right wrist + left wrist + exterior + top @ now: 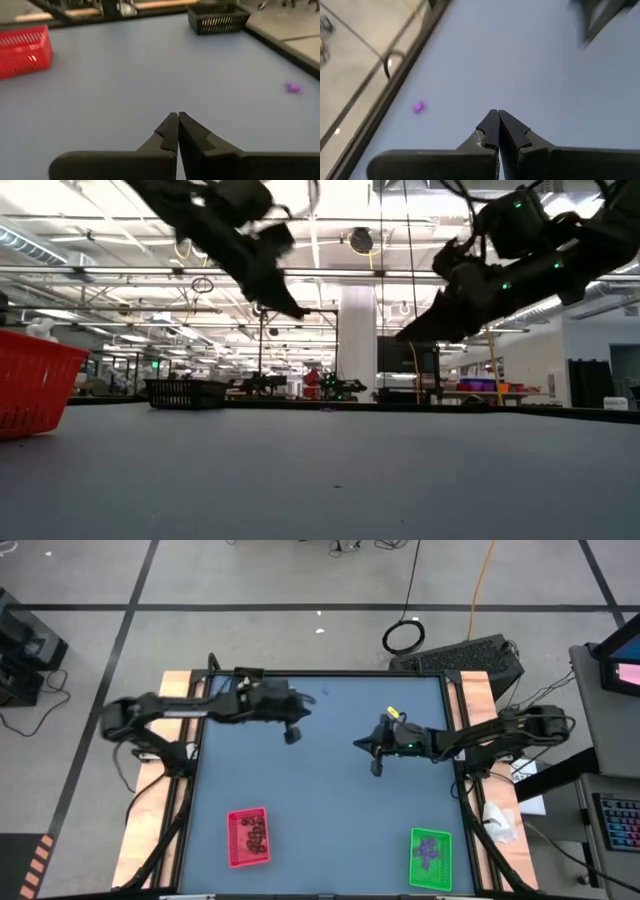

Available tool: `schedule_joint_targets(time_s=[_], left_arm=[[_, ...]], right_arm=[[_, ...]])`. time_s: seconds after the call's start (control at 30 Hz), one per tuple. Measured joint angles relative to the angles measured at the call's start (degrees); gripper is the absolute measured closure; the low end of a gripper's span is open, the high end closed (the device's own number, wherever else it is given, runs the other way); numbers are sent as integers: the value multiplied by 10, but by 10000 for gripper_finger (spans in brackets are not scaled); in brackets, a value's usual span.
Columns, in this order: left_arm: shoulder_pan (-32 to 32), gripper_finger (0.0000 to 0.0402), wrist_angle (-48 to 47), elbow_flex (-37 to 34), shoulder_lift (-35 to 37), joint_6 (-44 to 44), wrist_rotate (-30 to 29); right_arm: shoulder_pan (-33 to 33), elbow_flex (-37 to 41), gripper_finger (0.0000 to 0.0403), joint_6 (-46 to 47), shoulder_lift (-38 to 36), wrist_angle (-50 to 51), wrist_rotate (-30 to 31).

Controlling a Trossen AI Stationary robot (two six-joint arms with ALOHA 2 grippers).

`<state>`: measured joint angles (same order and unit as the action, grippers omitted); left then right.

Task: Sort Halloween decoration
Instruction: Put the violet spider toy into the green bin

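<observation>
Your left gripper hangs above the table at about 11 o'clock from its middle, fingers pressed together on nothing (the left wrist view shows the tips meeting). Your right gripper is clenched and empty too, just right of the table's middle, at about 2 o'clock. One purple bit lies loose on the mat near the far edge, around 12 o'clock, close beyond the left gripper; you see it in the right wrist view as well. The red tray at 7 o'clock holds black lumps. The green tray at 5 o'clock holds purple bits. A black tray stands near the mat's edge.
</observation>
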<state>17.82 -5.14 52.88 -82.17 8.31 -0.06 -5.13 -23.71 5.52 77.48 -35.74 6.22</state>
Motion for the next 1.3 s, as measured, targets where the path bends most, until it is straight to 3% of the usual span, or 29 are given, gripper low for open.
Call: schedule_joint_targets(time_s=[0.27,0.9,1.3], left_arm=[[59,402,-92,148,-169,41,29],[170,397,-198,397,-418,11,59],[202,273,-211,435,-448,1,115]], right_arm=[[0,32,403,3,-70,1,1],[5,35,403,-2,-74,6,15],[5,35,403,-2,-74,8,14]])
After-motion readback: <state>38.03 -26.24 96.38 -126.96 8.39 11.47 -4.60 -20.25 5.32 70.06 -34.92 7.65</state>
